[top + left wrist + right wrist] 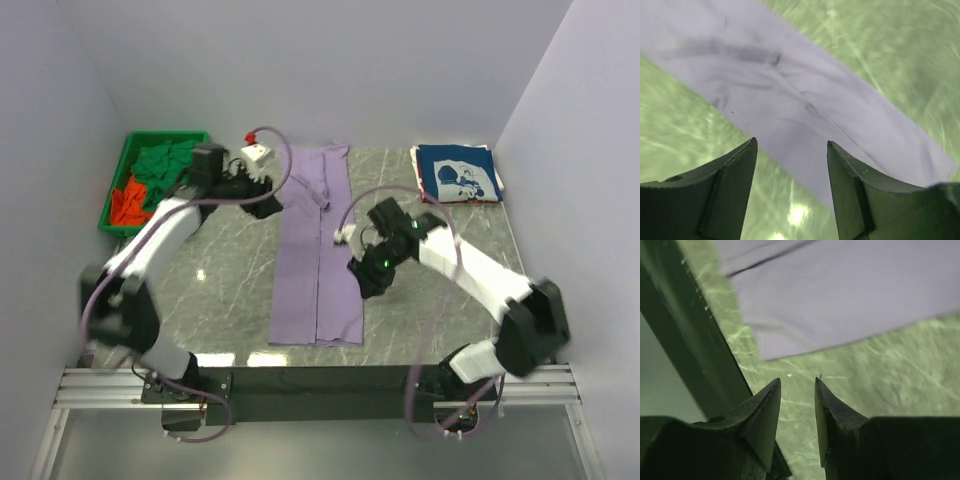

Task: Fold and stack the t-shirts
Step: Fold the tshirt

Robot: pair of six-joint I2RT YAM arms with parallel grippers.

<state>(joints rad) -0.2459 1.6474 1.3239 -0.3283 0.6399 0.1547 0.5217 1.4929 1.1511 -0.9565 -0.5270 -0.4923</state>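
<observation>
A lavender t-shirt (318, 250) lies as a long narrow strip down the middle of the table, also filling the left wrist view (790, 90) and the top of the right wrist view (850, 295). A folded navy t-shirt (457, 172) with white print rests at the back right. Green (165, 162) and orange-red (128, 203) t-shirts are heaped in the bin. My left gripper (272, 203) (790, 142) is open beside the strip's upper left edge, holding nothing. My right gripper (364, 284) (797, 381) hovers off the strip's lower right edge, open narrowly with bare table between its jaws.
A green plastic bin (118, 180) stands at the back left against the wall. A small white-and-red fitting is mounted on my left gripper. The marble table (220, 290) ends at a black bar along the near edge (320, 375). White walls close in three sides.
</observation>
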